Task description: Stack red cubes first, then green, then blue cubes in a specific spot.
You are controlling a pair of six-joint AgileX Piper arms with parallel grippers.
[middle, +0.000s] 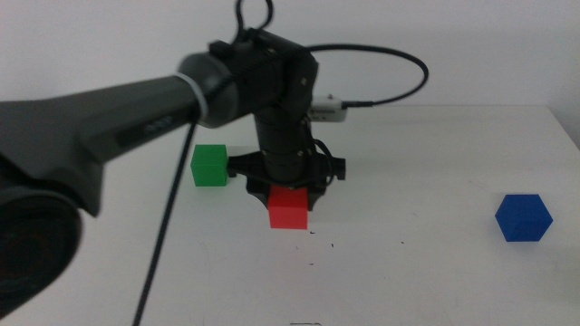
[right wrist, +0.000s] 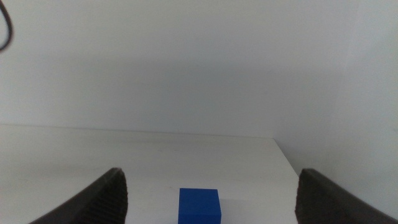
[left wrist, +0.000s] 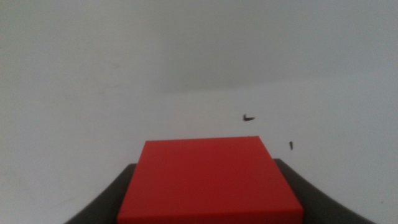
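Note:
The red cube (middle: 288, 208) is held above the middle of the table with my left gripper (middle: 288, 192) reaching down from above and shut on it. In the left wrist view the red cube (left wrist: 210, 182) fills the gap between both dark jaws. The green cube (middle: 209, 166) rests just left of that gripper. Far to the right the blue cube (middle: 523, 218) lies alone. My right gripper (right wrist: 211, 196) is open, with the blue cube (right wrist: 199, 206) ahead of it between the jaws. The spot (middle: 331, 243), bare white tabletop with tiny dark specks (left wrist: 249, 117), lies just in front of the red cube.
The left arm's thick dark body (middle: 100, 127) and its cable (middle: 163, 226) cross the left half of the table. A white connector (middle: 328, 109) and black cable loop hang behind the wrist. The table's right edge (middle: 566, 136) is near the blue cube.

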